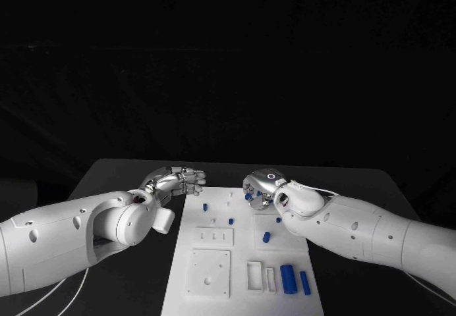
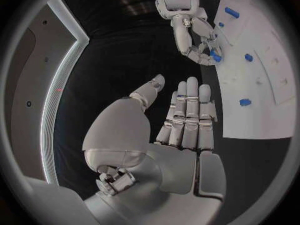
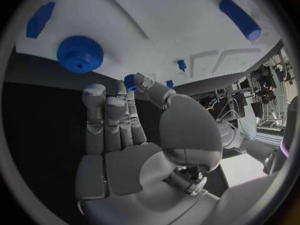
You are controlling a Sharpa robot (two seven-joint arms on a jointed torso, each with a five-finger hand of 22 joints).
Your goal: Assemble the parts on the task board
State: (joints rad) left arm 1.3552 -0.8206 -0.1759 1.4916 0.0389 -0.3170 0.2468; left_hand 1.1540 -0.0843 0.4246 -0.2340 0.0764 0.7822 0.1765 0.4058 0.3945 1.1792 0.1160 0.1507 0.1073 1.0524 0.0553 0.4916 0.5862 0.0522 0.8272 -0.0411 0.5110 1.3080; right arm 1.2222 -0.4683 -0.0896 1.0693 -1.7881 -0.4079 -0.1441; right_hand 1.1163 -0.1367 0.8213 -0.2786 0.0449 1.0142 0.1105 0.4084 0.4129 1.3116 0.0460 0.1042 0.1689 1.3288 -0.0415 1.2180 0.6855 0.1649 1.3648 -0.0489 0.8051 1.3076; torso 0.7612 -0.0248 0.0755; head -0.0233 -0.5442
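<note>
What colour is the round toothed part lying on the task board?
Blue. The gear-like part on the white task board shows best in the right wrist view.

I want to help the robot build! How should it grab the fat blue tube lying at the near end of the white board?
Grip the fat blue tube round its middle, coming straight down from above. It lies flat on the task board, so its round sides are free. A thin blue rod lies close beside it, so the fingers probably need to stay narrow.
</note>
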